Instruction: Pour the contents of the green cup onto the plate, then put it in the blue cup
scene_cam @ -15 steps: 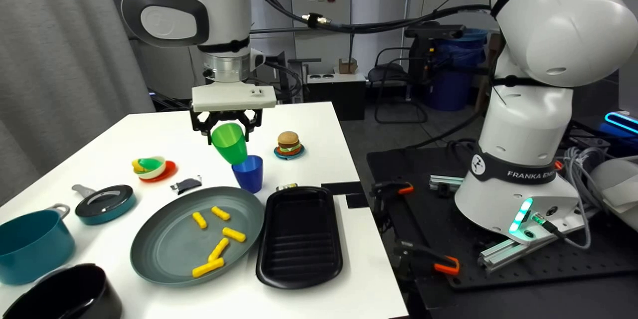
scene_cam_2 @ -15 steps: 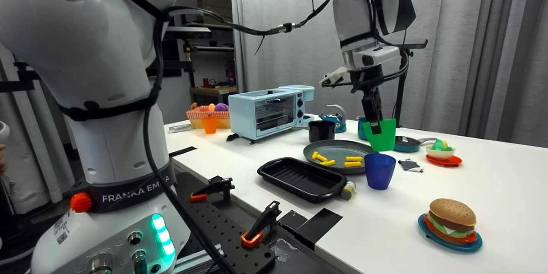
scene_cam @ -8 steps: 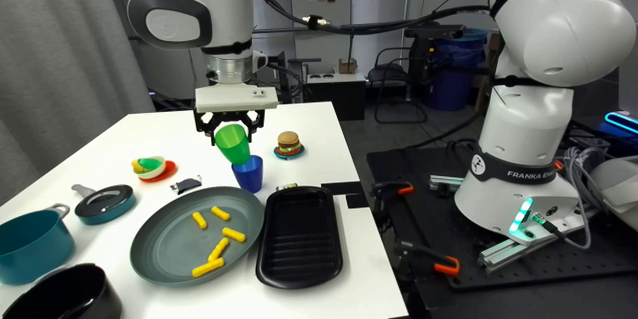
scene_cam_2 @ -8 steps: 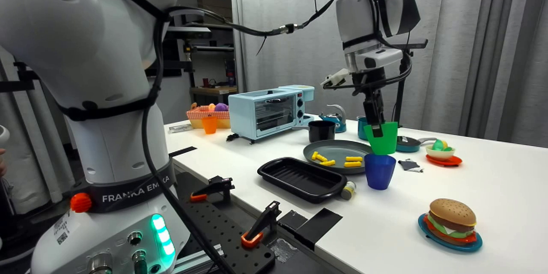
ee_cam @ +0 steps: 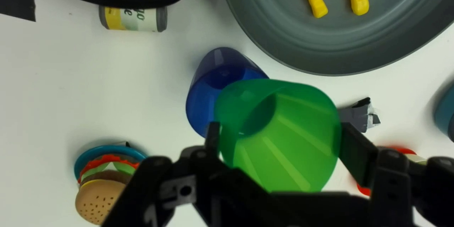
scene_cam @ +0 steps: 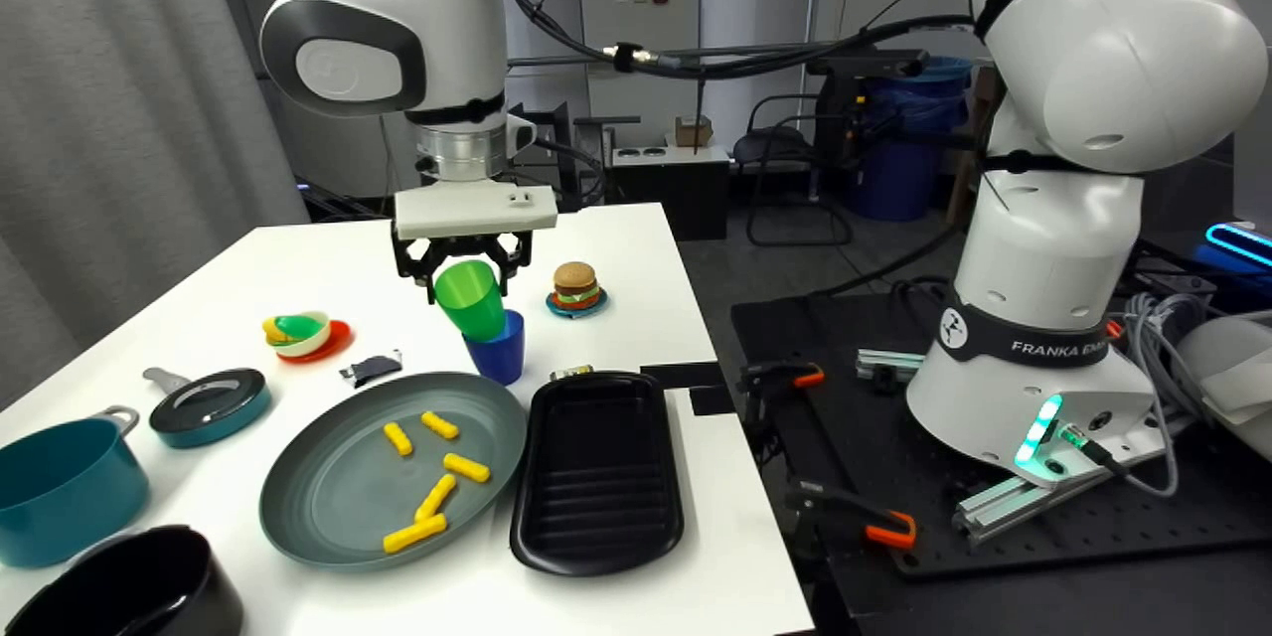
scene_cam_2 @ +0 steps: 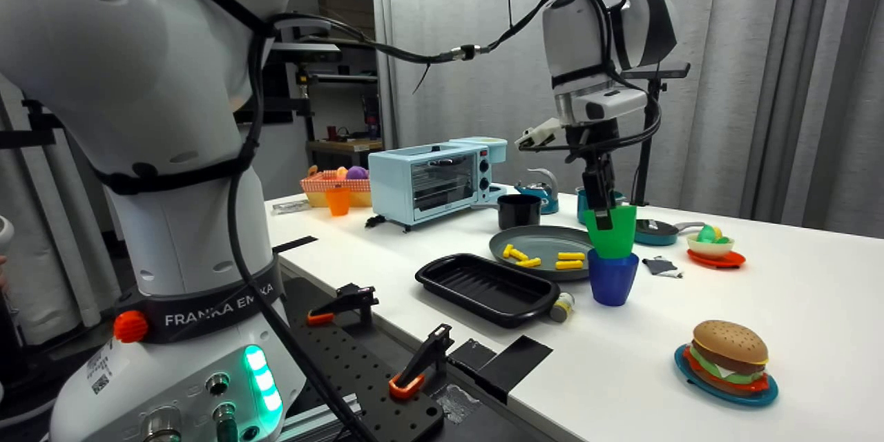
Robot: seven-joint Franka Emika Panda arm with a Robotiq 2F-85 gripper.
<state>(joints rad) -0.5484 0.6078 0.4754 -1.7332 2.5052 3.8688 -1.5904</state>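
Wrist view: green cup [ee_cam: 280, 145] between jaws of the end effector [ee_cam: 279, 129].

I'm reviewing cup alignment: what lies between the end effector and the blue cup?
The green cup, held tilted by the end effector; both exterior views show it.

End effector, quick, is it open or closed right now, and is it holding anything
End effector: closed on the green cup, holding it at a tilt.

Green cup [scene_cam: 470, 299] (tilted) over blue cup [scene_cam: 501, 356]
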